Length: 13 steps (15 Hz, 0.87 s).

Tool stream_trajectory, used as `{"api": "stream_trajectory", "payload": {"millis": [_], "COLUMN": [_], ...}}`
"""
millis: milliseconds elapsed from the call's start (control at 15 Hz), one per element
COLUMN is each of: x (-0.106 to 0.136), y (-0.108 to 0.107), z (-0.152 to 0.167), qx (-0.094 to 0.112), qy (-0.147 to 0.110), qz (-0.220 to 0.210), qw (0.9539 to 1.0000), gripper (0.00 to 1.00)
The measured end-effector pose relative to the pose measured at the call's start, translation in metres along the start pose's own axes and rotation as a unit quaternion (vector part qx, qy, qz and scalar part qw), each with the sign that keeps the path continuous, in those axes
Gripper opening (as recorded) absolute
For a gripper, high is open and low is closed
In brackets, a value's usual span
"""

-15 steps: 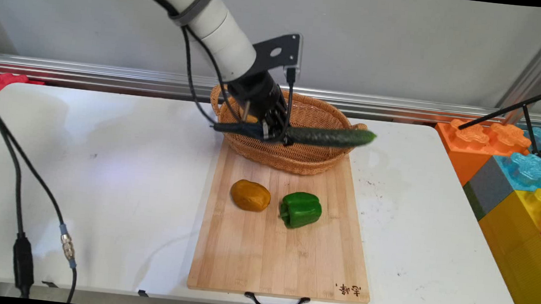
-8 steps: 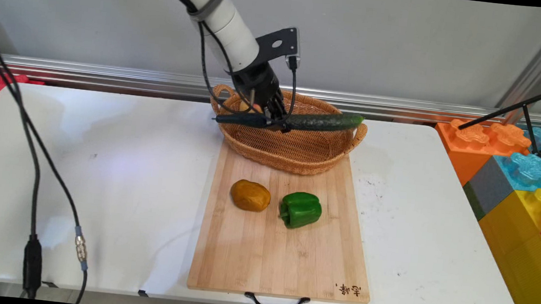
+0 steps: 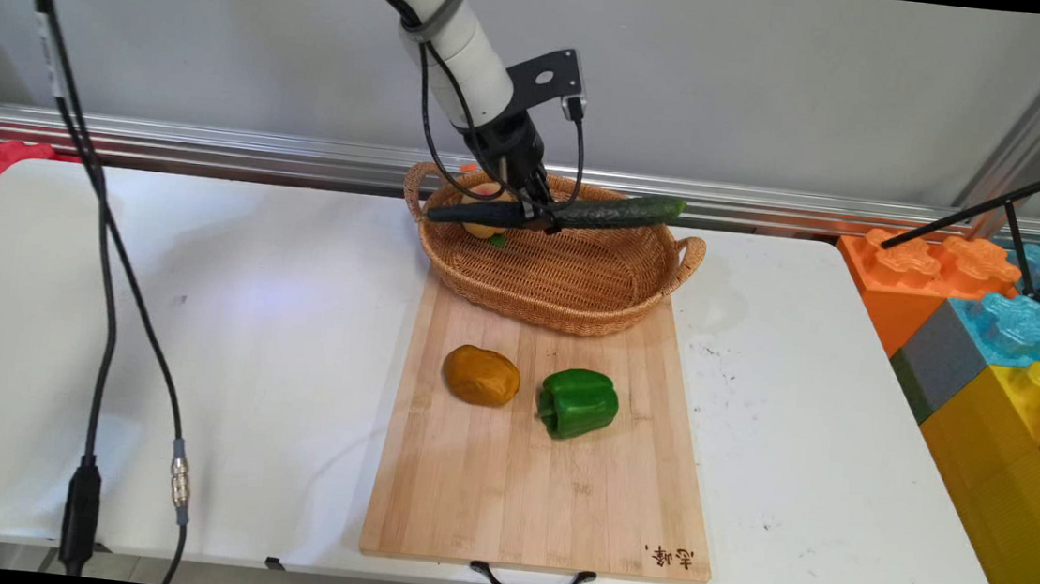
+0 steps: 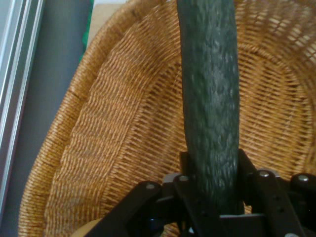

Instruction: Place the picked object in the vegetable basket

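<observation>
White table (image 3: 199, 302), gripper (image 3: 540, 220) clamped on cucumber (image 3: 616, 213) above wicker basket (image 3: 566, 305); I'd lower it level before letting go.

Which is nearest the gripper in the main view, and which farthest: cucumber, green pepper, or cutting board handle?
1. Cucumber: clamped in the gripper, crosswise above the wicker basket.
2. Green pepper: on the cutting board, nearer the camera than the basket.
3. Cutting board handle: black, at the board's near edge, by the table's front.
</observation>
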Motion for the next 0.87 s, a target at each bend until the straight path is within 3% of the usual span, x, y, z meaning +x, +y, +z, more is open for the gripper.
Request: {"api": "stream_trajectory", "payload": {"millis": [467, 533, 867], "x": [-0.004, -0.003, 0.003], "y": [-0.012, -0.012, -0.010], "z": [0.028, 0.031, 0.035], "qx": [-0.011, -0.013, -0.024], "qy": [-0.025, -0.026, -0.022], "qz": [0.012, 0.016, 0.005], "qw": [0.9996, 0.9994, 0.9995], "gripper": [0.00, 1.00, 1.00]}}
